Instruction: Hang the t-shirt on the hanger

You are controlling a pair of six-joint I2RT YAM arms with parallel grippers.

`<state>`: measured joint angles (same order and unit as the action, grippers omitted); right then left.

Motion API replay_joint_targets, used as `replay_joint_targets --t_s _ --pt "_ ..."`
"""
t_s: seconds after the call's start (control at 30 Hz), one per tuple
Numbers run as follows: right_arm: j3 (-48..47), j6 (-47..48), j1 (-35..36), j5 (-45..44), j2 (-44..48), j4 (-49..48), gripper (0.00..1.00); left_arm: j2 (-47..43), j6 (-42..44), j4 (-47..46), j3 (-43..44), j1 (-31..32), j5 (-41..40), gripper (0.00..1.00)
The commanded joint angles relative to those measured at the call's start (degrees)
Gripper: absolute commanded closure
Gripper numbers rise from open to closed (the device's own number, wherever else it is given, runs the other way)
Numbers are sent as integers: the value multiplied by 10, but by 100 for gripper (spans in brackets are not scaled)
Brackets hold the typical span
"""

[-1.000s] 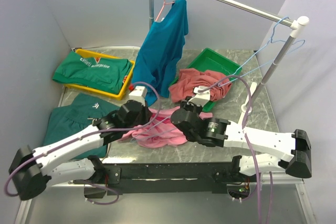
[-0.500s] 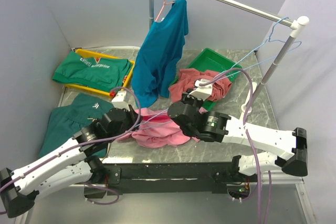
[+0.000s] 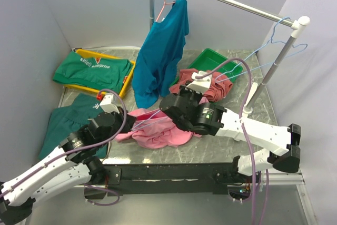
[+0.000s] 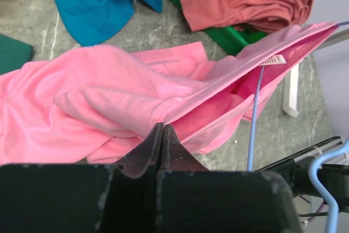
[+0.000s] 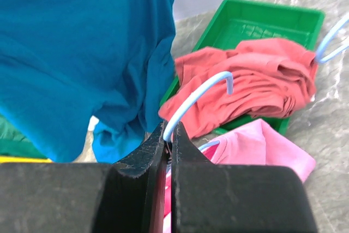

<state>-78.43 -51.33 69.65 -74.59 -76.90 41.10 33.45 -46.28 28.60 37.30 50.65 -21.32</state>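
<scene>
We judge the chief risk to be the hem slipping from the left gripper — it has only a thin pinch of fabric at the tips, and any pull against the wire could free it. Left jaws are closed together on the t-shirt, which lies bunched on the table between the arms; the right gripper is clamped on the hook neck of the hanger, whose wire runs into the shirt

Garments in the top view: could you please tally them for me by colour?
pink t-shirt: 1
teal-blue shirt: 1
rose-red garment: 1
green: 2, the printed green garment and the dark green garment
Total: 5
</scene>
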Motion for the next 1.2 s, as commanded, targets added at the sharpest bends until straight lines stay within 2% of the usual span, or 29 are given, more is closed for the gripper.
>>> replay_joint_targets --t_s 0.0,0.13,0.37,0.57,0.73,0.8,1.03,1.17 --pt "-62 29 -8 -88 -23 18 100 -16 3 25 55 1 -10 99" --pt "-80 109 -13 -108 -39 -50 100 -18 9 60 95 1 -7 99" --pt "-23 344 -38 -110 -31 -324 100 -28 18 102 138 1 -2 99" --pt "-7 410 -55 -110 -28 -398 100 -38 22 115 153 0 -7 99" --pt "-17 440 -45 -114 -45 -409 100 -28 32 100 177 1 1 99" --pt "-19 463 -38 -114 -52 -448 100 -9 44 85 201 1 11 99" --pt "-37 700 -24 -108 -95 -695 100 78 88 27 308 0 65 99" --pt "-81 755 -21 -101 -141 -727 100 133 97 2 359 1 99 99"
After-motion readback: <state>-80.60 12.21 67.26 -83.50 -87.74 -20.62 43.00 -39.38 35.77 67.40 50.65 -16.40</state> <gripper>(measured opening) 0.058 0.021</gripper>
